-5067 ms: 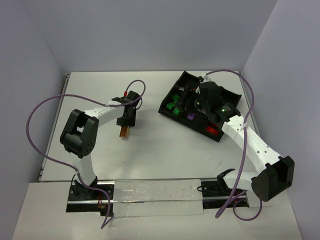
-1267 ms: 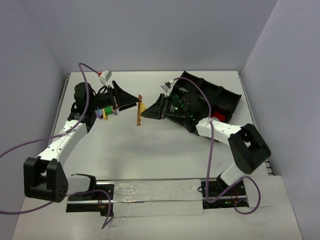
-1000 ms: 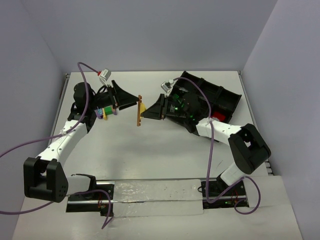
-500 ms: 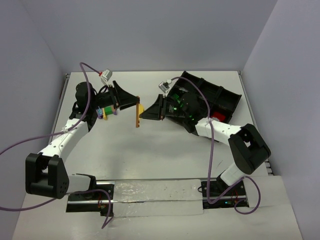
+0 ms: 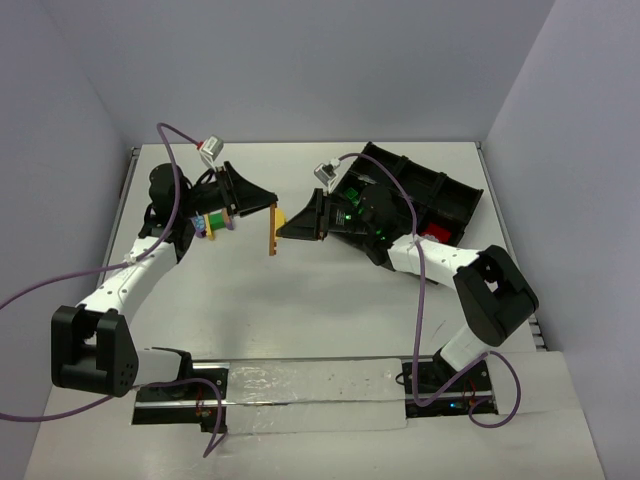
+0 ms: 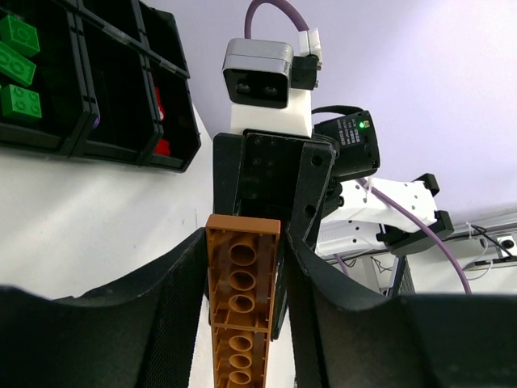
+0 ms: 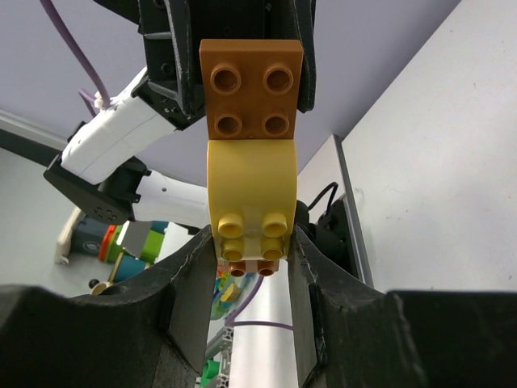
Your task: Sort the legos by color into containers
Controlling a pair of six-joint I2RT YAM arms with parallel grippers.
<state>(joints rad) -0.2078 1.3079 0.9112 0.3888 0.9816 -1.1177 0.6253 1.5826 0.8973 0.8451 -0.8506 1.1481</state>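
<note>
Half a second back my left gripper [image 6: 242, 259] stood wide around the brown plate [image 6: 241, 311]; now its fingers [image 6: 174, 311] are drawing in toward the plate's long edges, not yet gripping it. My right gripper [image 7: 250, 242] has not changed and stays clamped on the yellow brick [image 7: 250, 182], which is stuck to the plate. The joined piece hangs in the air over the middle of the table [image 5: 330, 300], a touch further left than before, between the two grippers. The black tray [image 5: 455, 200] sits at the far right with green legos [image 6: 16, 65] and a red lego [image 5: 432, 238] in its bins. A mixed cluster [image 5: 210, 222] lies far left.
</note>
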